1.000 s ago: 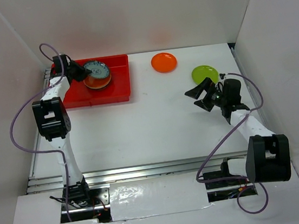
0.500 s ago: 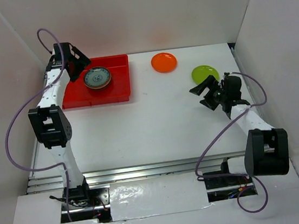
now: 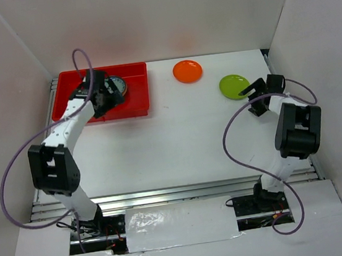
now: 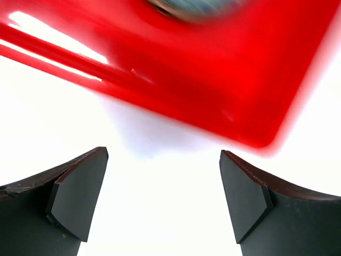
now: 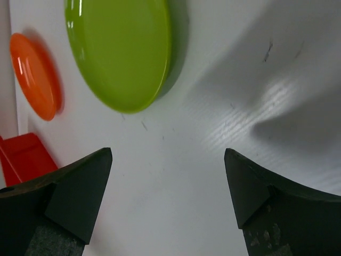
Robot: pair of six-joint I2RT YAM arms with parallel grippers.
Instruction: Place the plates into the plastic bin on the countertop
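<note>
You have one blue-grey plate [image 3: 119, 84] in the red bin [image 3: 138, 85], partly hidden behind your left tool [image 4: 162, 197]. An orange plate [image 3: 187, 71] lies on the white worktop [image 3: 178, 133] near the bin's right end. A lime green plate [image 3: 234, 86] lies farther right, well apart from the bin. Your left tool hangs at the bin's near edge, fingers spread and nothing between them. Your right tool [image 5: 168, 192], far right of the bin, is also spread wide and empty, just beside the green plate.
</note>
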